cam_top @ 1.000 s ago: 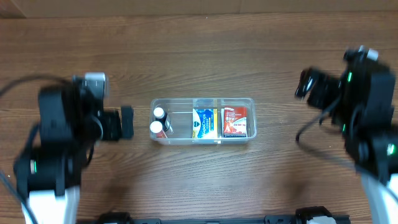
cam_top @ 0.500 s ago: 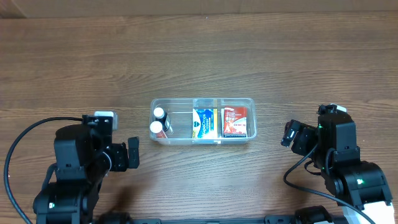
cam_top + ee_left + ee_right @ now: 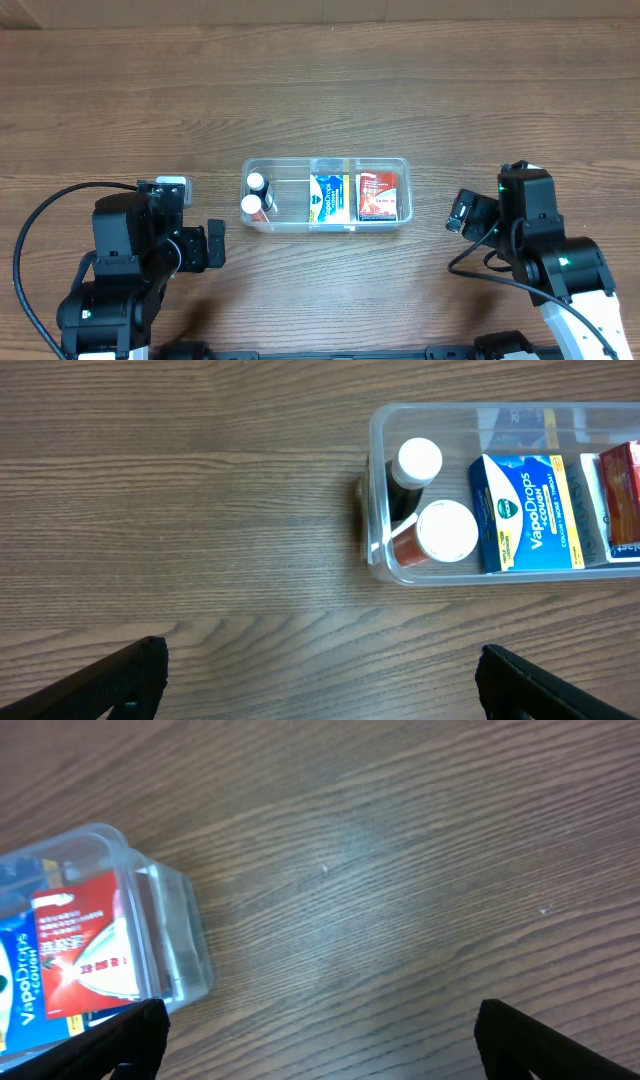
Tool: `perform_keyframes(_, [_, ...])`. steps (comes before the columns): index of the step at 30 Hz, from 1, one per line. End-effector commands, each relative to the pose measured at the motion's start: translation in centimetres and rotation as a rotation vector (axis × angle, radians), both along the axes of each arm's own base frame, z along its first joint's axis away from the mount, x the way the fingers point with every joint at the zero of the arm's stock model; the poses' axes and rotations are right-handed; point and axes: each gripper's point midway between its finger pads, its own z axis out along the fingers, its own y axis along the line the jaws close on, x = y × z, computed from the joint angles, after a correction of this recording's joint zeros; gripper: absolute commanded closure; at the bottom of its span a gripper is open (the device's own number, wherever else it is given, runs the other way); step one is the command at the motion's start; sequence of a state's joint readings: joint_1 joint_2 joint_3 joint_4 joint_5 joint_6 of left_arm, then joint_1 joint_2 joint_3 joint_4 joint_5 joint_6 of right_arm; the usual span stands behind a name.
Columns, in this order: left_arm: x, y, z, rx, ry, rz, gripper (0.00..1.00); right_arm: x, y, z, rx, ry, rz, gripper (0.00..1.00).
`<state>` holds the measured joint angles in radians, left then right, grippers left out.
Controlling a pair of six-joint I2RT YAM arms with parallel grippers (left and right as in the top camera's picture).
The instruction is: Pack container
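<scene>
- The clear container (image 3: pixel 290 203) sits mid-surface (image 3: pixel 320 80), holding two white-capped bottles (image 3: pixel 252 205), a blue box (image 3: pixel 329 197) and a red box (image 3: pixel 380 195).
- Left end effector (image 3: pixel 214 245), at its 8 o'clock: fingers spread, empty.
- Right end effector (image 3: pixel 462 212), at 3 o'clock: fingers spread, empty.

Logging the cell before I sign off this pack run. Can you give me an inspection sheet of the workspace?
Surface: wood-grain table, no spills seen.
Job's things: container at centre, holding two white-capped bottles, blue VapoDrops box, red box.
Clutter: nothing seen.
Grippers: left gripper and right gripper open, empty, apart from the container.
Cables: left cable and right cable, black, off the container.
Surroundings: pale strip beyond the far edge.
</scene>
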<state>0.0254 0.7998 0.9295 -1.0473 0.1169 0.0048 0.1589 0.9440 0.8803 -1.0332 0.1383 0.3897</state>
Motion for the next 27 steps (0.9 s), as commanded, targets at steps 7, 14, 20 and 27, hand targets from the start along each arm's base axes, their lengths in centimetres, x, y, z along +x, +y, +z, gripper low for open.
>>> perform_keyframes(7, [-0.1, -0.3, -0.4, 0.003, 0.009, -0.022, 0.0, -0.3, -0.3, 1.4, 0.022, -0.217, -0.011, 0.0])
perform_keyframes(14, [-0.1, -0.3, -0.4, 0.003, 0.009, -0.022, 0.0, -0.4, 0.9, 0.1, 0.127, -0.54, 0.039, 0.0])
perform_keyframes(20, [-0.1, -0.3, -0.4, 0.003, 0.009, -0.022, 0.0, -0.3, 1.0, 2.8, 0.049, -0.813, 0.132, 0.0])
perform_keyframes(27, [-0.1, -0.3, -0.4, 0.003, 0.009, -0.022, 0.0, 0.1, 1.9, 5.4, -0.204, -1.059, 0.331, 0.0])
